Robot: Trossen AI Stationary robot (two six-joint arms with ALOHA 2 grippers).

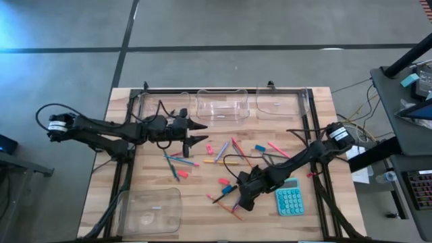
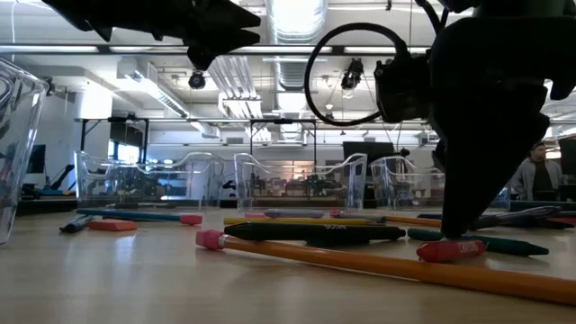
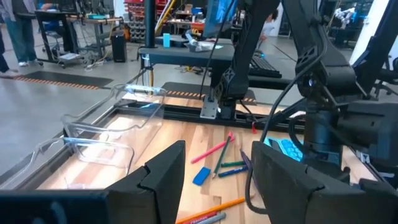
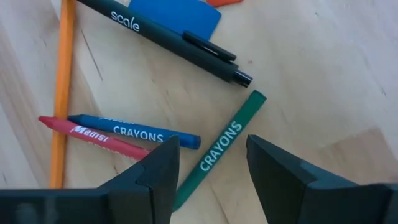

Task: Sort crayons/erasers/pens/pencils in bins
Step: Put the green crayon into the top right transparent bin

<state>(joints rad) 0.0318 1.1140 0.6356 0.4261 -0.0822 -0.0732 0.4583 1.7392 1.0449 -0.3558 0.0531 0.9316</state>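
Note:
My right gripper is open and low over the table's near right. In the right wrist view its fingers stand on either side of a green crayon lying flat on the wood. Beside this crayon lie a blue crayon, a red crayon, an orange pencil, a black pen and a blue eraser. I cannot tell whether the fingers touch the green crayon. My left gripper is open and empty, raised above the table beside the far-left bin.
Two more clear bins stand along the far edge, and one bin stands at the near left. A teal calculator lies right of my right gripper. Pencils, crayons and erasers are scattered over the table's middle.

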